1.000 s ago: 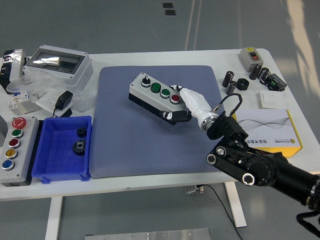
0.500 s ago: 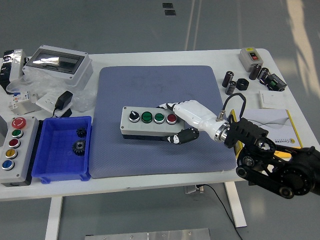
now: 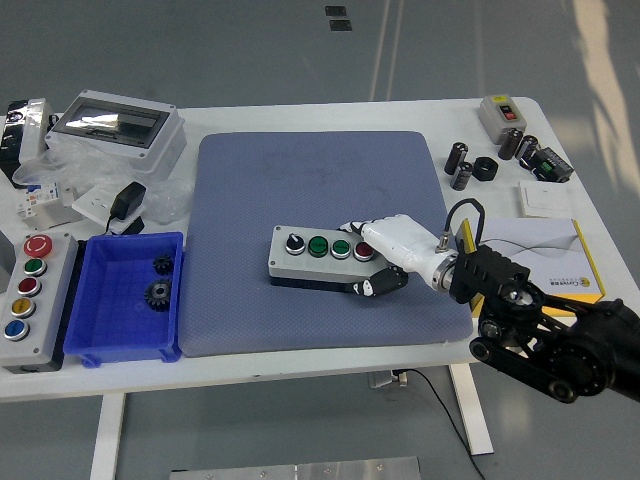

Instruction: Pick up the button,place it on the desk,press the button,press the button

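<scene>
Grey plastic button box (image 3: 320, 258): rigid, light, slick | right hand (image 3: 383, 262) clenched on its right end | you grip the long side walls, not the caps | sits on blue mat (image 3: 300, 180)

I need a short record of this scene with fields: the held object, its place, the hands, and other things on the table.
held object: button box, with one black knob, two green buttons, one red
place: on the blue mat, near its middle
right hand: grasps the box's right end
left hand: not in view
left of mat: blue bin holding gears; second button panel
right of mat: yellow box
</scene>
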### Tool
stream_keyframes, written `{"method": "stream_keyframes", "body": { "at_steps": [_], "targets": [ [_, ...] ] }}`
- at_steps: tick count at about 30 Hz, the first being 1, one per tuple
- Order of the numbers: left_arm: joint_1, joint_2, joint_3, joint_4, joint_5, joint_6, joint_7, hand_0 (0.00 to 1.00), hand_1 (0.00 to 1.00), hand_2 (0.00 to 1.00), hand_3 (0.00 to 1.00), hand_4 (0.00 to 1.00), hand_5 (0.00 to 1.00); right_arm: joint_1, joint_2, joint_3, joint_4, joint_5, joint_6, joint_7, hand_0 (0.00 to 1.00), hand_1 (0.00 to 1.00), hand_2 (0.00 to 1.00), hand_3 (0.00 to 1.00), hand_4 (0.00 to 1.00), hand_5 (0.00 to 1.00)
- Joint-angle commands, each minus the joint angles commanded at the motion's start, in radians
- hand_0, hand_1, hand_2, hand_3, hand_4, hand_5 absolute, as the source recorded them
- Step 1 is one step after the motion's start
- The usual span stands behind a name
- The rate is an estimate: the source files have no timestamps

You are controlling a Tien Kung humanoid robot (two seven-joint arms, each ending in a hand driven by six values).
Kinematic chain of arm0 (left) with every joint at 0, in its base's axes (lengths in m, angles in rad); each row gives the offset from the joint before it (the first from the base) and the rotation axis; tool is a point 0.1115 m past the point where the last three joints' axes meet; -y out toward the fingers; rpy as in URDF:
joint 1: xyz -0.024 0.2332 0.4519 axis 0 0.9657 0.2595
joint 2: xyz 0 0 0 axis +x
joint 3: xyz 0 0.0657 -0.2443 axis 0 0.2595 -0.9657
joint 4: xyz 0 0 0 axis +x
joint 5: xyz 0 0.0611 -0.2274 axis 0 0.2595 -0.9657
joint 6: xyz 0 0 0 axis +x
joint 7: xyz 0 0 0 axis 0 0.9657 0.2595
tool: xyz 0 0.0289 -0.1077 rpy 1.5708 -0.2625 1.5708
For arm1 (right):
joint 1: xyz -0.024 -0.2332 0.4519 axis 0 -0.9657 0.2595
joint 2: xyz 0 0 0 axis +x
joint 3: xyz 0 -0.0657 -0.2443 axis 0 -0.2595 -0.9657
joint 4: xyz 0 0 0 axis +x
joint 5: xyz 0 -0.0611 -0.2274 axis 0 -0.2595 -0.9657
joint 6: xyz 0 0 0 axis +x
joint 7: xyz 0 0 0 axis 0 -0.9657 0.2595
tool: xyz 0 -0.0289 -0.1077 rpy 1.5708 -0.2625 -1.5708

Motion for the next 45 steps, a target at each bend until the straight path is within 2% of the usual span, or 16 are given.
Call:
{"method": "stream_keyframes", "body": {
  "at_steps": [3, 4, 9, 10, 15, 16, 28, 38, 45],
  "targets": [
    [0.000, -0.001, 0.001, 0.000, -0.001, 0.000, 0.000, 0.626, 0.511, 0.532, 0.595, 0.608, 0.233, 0.003, -0.002, -0.003, 0.000, 0.004, -0.005, 0.004, 0.660, 0.651, 0.631, 0.643, 0.054, 0.002],
    [0.000, -0.001, 0.001, 0.000, 0.000, 0.000, 0.001, 0.626, 0.511, 0.532, 0.594, 0.610, 0.236, 0.004, -0.003, -0.004, 0.000, 0.006, -0.007, 0.006, 0.670, 0.697, 0.684, 0.701, 0.222, 0.002],
    [-0.002, 0.000, -0.021, 0.000, 0.030, -0.006, -0.001, 0.626, 0.511, 0.532, 0.594, 0.610, 0.236, 0.011, -0.008, -0.013, 0.002, 0.050, -0.007, 0.026, 0.670, 0.697, 0.684, 0.701, 0.222, 0.002],
    [-0.002, 0.000, -0.027, 0.000, 0.039, -0.008, -0.002, 0.626, 0.510, 0.531, 0.594, 0.611, 0.236, 0.014, -0.010, -0.016, 0.001, 0.064, -0.005, 0.033, 0.712, 0.741, 0.732, 0.748, 0.338, 0.002],
    [-0.004, 0.002, -0.027, 0.000, 0.039, -0.009, -0.005, 0.626, 0.510, 0.531, 0.594, 0.611, 0.236, 0.023, -0.019, -0.022, -0.010, 0.129, 0.006, 0.065, 0.712, 0.741, 0.732, 0.748, 0.338, 0.002],
    [-0.004, 0.002, -0.025, 0.000, 0.037, -0.009, -0.005, 0.626, 0.510, 0.531, 0.594, 0.610, 0.237, 0.023, -0.021, -0.021, -0.012, 0.134, 0.006, 0.069, 0.730, 0.757, 0.758, 0.786, 0.402, 0.002],
    [-0.004, 0.000, -0.017, 0.000, 0.026, -0.008, -0.005, 0.626, 0.509, 0.531, 0.593, 0.610, 0.232, 0.030, -0.028, -0.026, -0.009, 0.139, -0.011, 0.101, 0.739, 0.774, 0.767, 0.813, 0.430, 0.002],
    [-0.004, 0.001, -0.063, 0.000, 0.096, -0.016, 0.003, 0.626, 0.509, 0.531, 0.593, 0.607, 0.228, 0.046, -0.040, -0.024, -0.008, 0.157, 0.020, 0.124, 0.747, 0.780, 0.769, 0.828, 0.432, 0.002],
    [-0.004, 0.001, -0.065, 0.000, 0.100, -0.017, 0.007, 0.625, 0.509, 0.531, 0.593, 0.605, 0.226, 0.046, -0.041, -0.023, -0.012, 0.169, 0.036, 0.125, 0.752, 0.806, 0.776, 0.834, 0.444, 0.002]
  ]
}}
